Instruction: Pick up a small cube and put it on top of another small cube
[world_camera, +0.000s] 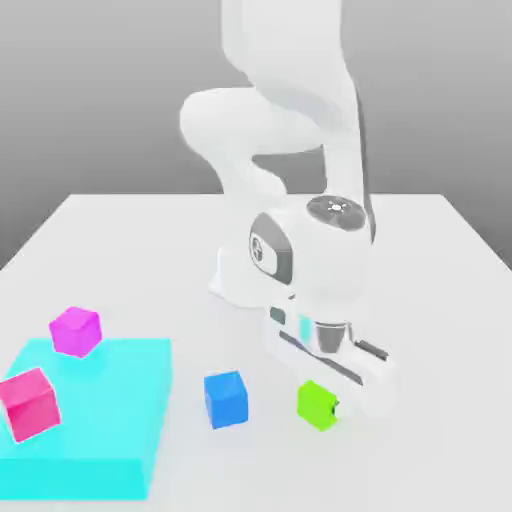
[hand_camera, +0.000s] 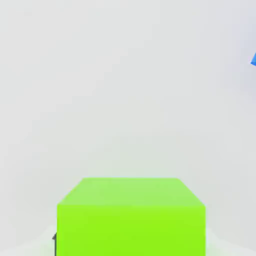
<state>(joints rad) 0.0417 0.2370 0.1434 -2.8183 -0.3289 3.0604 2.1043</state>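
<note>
The small lime-green cube (world_camera: 318, 404) sits on the white table toward the exterior view's right, and it looms large and close in the hand view (hand_camera: 131, 217). My gripper (world_camera: 332, 402) is lowered straight down around it, shut on its sides; a dark fingertip (hand_camera: 54, 237) peeks out beside the cube. The small blue cube (world_camera: 226, 398) rests on the table about one cube's width away, toward the exterior view's left, with nothing on top. A corner of the blue cube (hand_camera: 253, 60) shows in the hand view.
A large flat cyan slab (world_camera: 100, 440) lies at the exterior view's left. A magenta cube (world_camera: 76, 331) rests at its far edge and a pink-red cube (world_camera: 29, 403) stands on it. The arm's white base (world_camera: 235, 280) stands behind the cubes.
</note>
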